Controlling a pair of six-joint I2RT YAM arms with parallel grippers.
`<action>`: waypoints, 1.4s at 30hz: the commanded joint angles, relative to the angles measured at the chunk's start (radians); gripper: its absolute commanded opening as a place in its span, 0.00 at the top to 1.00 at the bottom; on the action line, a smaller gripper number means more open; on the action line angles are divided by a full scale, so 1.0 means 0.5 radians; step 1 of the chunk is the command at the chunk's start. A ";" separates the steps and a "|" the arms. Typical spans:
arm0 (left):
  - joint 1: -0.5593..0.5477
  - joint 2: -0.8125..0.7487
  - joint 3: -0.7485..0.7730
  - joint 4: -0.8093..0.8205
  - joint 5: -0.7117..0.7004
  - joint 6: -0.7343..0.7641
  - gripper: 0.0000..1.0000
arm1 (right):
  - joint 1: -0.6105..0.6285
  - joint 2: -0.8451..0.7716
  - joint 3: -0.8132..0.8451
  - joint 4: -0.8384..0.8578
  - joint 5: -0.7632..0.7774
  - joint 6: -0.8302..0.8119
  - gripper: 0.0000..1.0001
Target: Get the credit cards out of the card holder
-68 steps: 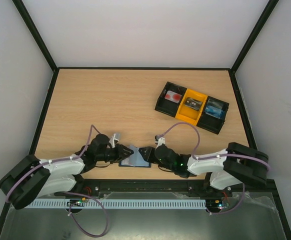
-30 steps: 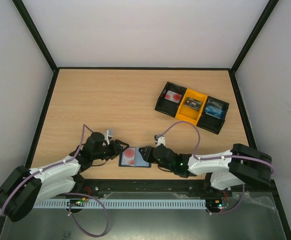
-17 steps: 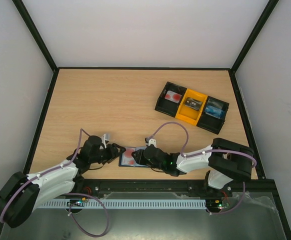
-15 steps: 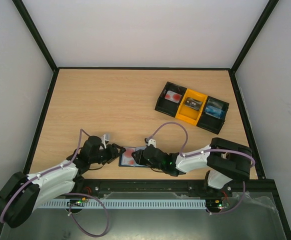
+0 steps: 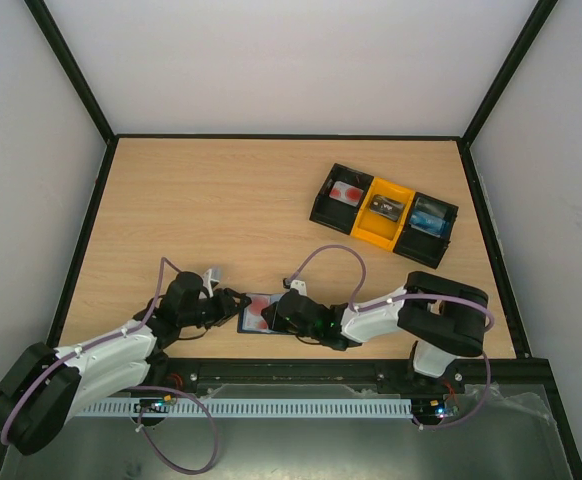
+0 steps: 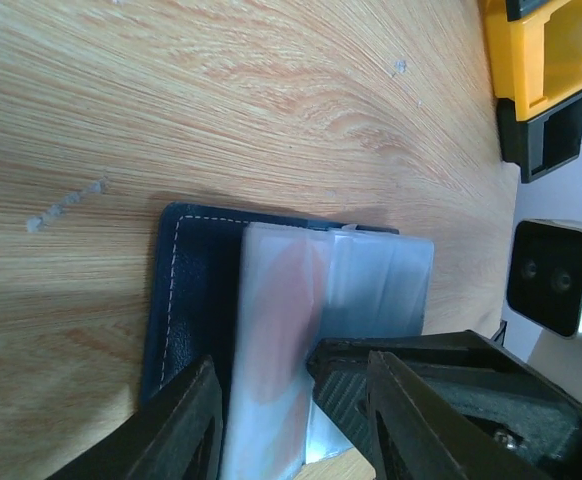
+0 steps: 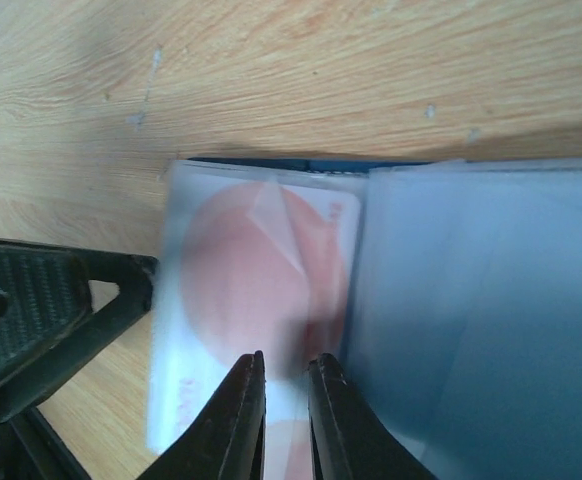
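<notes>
The navy card holder [image 5: 245, 321] lies open near the table's front edge, between both grippers. In the left wrist view its navy cover [image 6: 187, 290] shows, with the pinkish-white card [image 6: 274, 350] on it. In the right wrist view the card [image 7: 241, 265] shows its red round spot, beside the blue-grey pockets [image 7: 471, 300]. My right gripper [image 7: 285, 400] is almost shut, a thin slit between its tips, and sits over the card. My left gripper [image 6: 291, 425] is open at the holder's left edge. The black card is in the tray's yellow middle compartment.
A black-and-yellow three-compartment tray [image 5: 383, 215] stands at the back right, with a card in each compartment. The right gripper's finger [image 6: 421, 375] lies between my left fingers. The black frame rail runs just in front of the holder.
The holder's blue-grey flap has been turned back, baring the pinkish card. The left gripper drew back to the left. The right gripper slid left onto the holder.
</notes>
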 commanded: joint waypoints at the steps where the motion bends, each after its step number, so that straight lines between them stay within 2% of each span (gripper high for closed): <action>1: 0.008 -0.005 -0.013 -0.019 0.000 0.037 0.58 | 0.014 0.089 0.000 -0.073 -0.001 0.047 0.85; 8: 0.003 0.010 -0.024 0.014 0.026 0.012 0.59 | 0.015 0.109 0.003 -0.054 -0.004 0.040 0.86; 18: -0.010 0.003 -0.033 0.063 0.056 -0.023 0.67 | 0.014 0.096 -0.001 -0.035 -0.001 0.032 0.86; 42: -0.136 0.136 -0.054 0.356 0.065 -0.138 0.70 | 0.014 0.088 -0.036 0.030 -0.008 0.039 0.85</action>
